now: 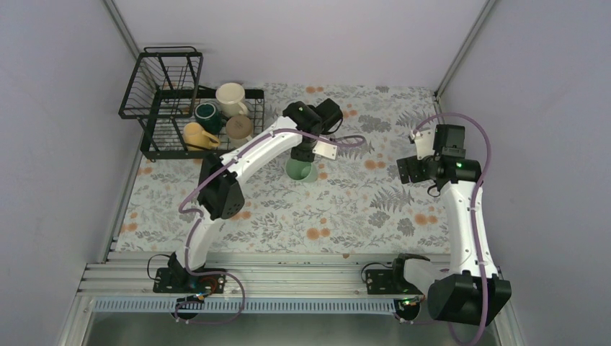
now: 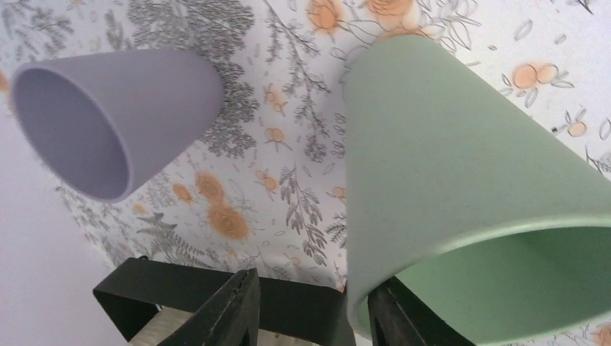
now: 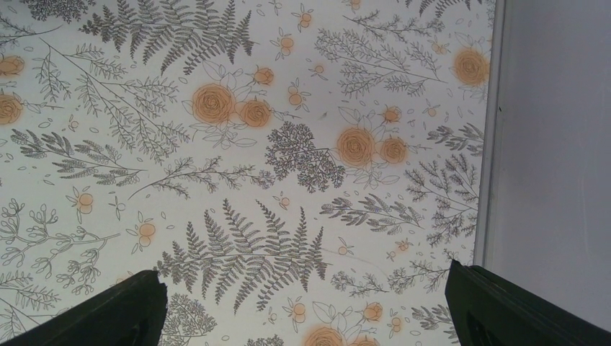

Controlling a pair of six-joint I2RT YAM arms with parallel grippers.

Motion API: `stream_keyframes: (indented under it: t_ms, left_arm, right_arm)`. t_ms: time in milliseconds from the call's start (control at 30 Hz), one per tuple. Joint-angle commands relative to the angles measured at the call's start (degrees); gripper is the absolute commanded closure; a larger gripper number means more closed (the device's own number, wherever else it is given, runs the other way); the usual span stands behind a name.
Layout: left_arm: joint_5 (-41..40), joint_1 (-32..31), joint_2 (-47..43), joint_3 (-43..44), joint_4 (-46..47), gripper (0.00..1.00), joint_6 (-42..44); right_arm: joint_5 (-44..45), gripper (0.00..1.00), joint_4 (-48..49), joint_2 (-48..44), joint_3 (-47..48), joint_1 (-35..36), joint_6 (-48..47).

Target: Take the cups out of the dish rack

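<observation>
Jaws wide on the right gripper (image 3: 310, 317), nothing between them; hangs over the flowery mat (image 3: 238, 180). Next out, left gripper (image 2: 310, 317) at the green cup (image 2: 461, 180): jaws a little apart, cup wall between them, one finger (image 2: 230, 310) not touching it. Stands upright on the mat, near the middle. Lavender cup (image 2: 108, 122) just beside, upright too, not touching. Far back on the left, rack (image 1: 169, 156), with cream mug (image 1: 230, 97), teal mug (image 1: 209, 112), yellow mug (image 1: 196, 135) and tan mug (image 1: 239, 127) in its flat part.
</observation>
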Motion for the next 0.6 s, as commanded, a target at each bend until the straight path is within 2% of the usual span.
stream_keyframes:
  t_ms: [0,100,433,567]
  left_arm:
    - [-1.16,-0.13,2.34,5.14,-0.16,0.58,-0.61]
    - [-1.09,-0.13,3.3,8.31,-0.09,0.51,-0.66]
    - [-0.79,-0.13,3.97,11.5,-0.07,0.48,-1.81]
    - [-0.61,0.36,3.64,17.27,0.04,0.31,-3.59]
  right_arm:
    - [-0.52,0.0,0.47,-1.12,0.09,-0.51,-0.1]
    - [-0.77,0.0,0.67,-1.17,-0.17,-0.59,-0.1]
    - [-0.66,0.0,0.71,-0.85,0.25,-0.56,-0.39]
    - [-0.79,0.0,1.02,-0.76,0.52,-0.54,-0.19]
